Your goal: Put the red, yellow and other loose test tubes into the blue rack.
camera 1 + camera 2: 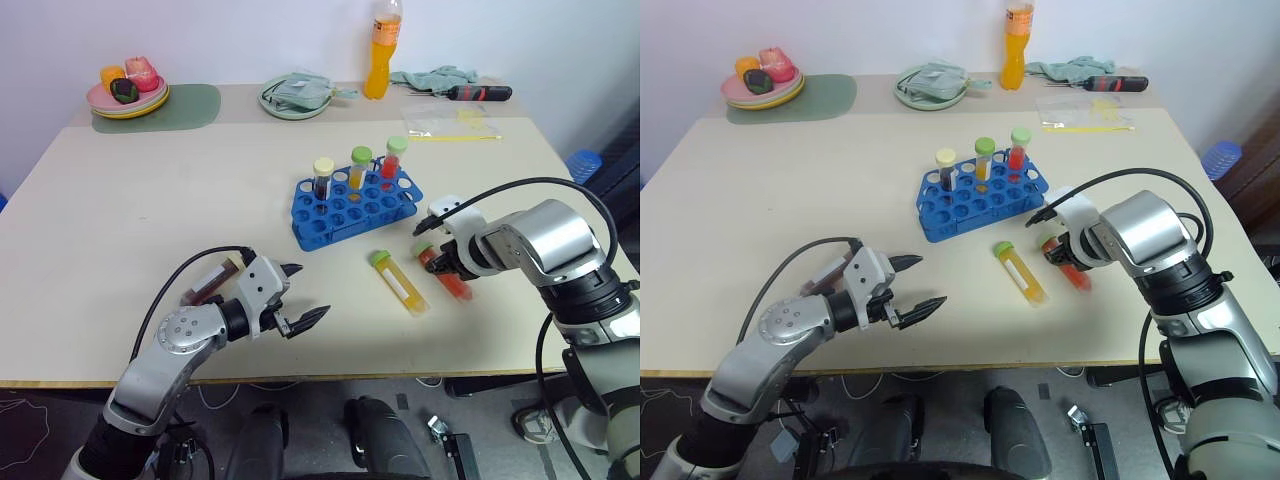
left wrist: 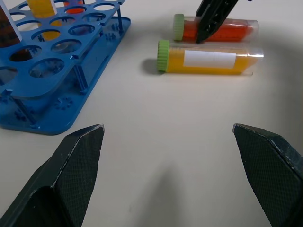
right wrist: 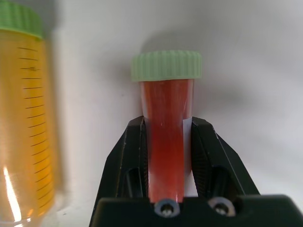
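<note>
The blue rack [image 1: 312,238] stands mid-table with three capped tubes upright in its back row. Right of it, two green-capped tubes lie flat side by side: a yellow tube [image 1: 400,283] and a red tube [image 1: 457,286]. My right gripper [image 1: 440,262] reaches down onto the red tube [image 3: 166,99] and is shut on its body just below the cap, the tube resting on the table. My left gripper [image 1: 311,290] hovers open near the front edge, left of the rack, pointing toward the lying tubes [image 2: 208,59]. A dark red tube [image 1: 208,285] lies behind my left wrist.
Along the back edge are a plate of fruit [image 1: 128,95] on a green mat, a plate with a cloth [image 1: 295,95], an orange bottle [image 1: 382,50], a screwdriver [image 1: 480,93] and a clear bag [image 1: 450,125].
</note>
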Controlling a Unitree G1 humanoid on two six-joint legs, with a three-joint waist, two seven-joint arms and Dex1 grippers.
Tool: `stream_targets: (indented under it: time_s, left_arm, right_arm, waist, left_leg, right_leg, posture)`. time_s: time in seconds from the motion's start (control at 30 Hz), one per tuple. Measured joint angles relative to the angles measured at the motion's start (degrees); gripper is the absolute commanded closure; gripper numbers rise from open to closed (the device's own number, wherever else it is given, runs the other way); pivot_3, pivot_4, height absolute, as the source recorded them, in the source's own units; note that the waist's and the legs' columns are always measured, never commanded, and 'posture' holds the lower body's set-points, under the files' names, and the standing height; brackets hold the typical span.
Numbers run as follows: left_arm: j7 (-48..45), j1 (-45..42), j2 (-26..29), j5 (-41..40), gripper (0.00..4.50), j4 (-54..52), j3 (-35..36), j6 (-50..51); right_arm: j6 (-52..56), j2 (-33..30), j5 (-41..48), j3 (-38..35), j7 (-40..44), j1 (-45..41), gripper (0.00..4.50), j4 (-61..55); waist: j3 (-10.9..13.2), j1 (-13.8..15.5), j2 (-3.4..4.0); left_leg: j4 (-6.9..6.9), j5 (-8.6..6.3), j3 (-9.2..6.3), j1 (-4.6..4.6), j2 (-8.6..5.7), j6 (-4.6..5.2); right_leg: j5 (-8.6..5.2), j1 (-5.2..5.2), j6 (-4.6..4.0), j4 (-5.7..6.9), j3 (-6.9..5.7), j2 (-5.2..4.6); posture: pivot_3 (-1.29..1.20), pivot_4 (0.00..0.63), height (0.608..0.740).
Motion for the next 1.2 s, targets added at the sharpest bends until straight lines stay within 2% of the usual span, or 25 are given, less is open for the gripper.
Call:
stream_targets:
  time_s: [0.1, 0.17, 0.3, 0.37, 0.47, 0.63, 1.2]
  left_arm:
    - [0.1, 0.1, 0.2, 0.0, 0.00, 0.0, 0.4, -0.6]
    - [0.5, 0.6, 0.2, 0.1, 0.00, 0.1, 1.5, -0.9]
    - [2.4, 0.0, -1.8, 0.2, 0.00, 1.5, 3.1, -2.1]
    - [3.7, -1.7, -3.9, 0.2, 0.00, 3.4, 3.3, -2.3]
    - [4.7, -4.4, -5.2, 0.6, 0.00, 5.3, 3.3, -2.3]
    - [5.4, -6.4, -5.7, 0.7, 0.00, 5.0, 3.2, -1.7]
    - [6.6, -7.5, -5.4, -0.1, 0.00, 1.0, 4.0, 3.0]
  right_arm:
    - [-4.2, 0.1, -0.1, -6.4, -0.4, 3.1, 3.77, -4.2]
    - [-14.6, 3.2, -0.7, -14.3, -2.0, 7.6, 3.77, -7.6]
    - [-34.4, 17.1, -0.5, -27.9, -8.0, 9.8, 3.77, -8.7]
    - [-44.7, 25.1, -0.7, -31.8, -12.4, 9.6, 3.77, -7.3]
    - [-60.2, 33.4, -4.1, -31.7, -17.0, 10.1, 3.77, -0.4]
    - [-75.5, 36.1, -10.0, -28.7, -18.6, 10.9, 3.77, 12.5]
    - [-95.1, 37.5, -13.8, -28.3, -21.1, 4.1, 3.77, 36.6]
  waist:
    - [0.0, 0.1, -0.01]
    - [0.0, 0.0, -0.01]
    - [0.0, -0.7, 0.01]
    - [0.0, -1.1, 0.00]
    - [0.0, -1.4, 0.00]
    - [0.0, -1.4, 0.03]
    - [0.0, -1.6, 0.04]
  left_leg:
    - [-0.02, 0.00, -0.01, -0.01, 0.00, 0.00]
    - [-0.03, -0.01, 0.00, -0.02, 0.00, 0.01]
    - [-0.03, 0.00, -0.02, 0.02, 0.02, 0.01]
    - [-0.02, 0.00, -0.04, 0.01, 0.02, 0.00]
    - [-0.03, 0.00, -0.03, 0.02, 0.01, 0.00]
    - [-0.06, 0.00, -0.01, 0.02, 0.01, -0.01]
    - [-0.07, 0.01, -0.01, 0.07, 0.02, -0.01]
  right_leg:
    - [0.00, 0.00, 0.00, -0.01, -0.01, 0.00]
    - [0.00, 0.00, 0.02, -0.03, -0.01, 0.00]
    - [0.00, 0.00, 0.02, 0.05, 0.00, 0.04]
    - [0.01, 0.00, 0.02, 0.08, -0.01, 0.03]
    - [0.01, 0.00, 0.01, 0.08, -0.01, 0.01]
    - [0.01, -0.01, 0.01, 0.08, -0.01, -0.02]
    - [0.01, 0.00, 0.00, 0.13, 0.02, 0.00]
  posture:
    - [0.00, 0.150, 0.740]
    - [0.00, 0.150, 0.740]
    - [0.00, 0.150, 0.740]
    - [0.00, 0.150, 0.740]
    - [0.00, 0.150, 0.740]
    - [0.00, 0.150, 0.740]
    - [0.00, 0.150, 0.740]
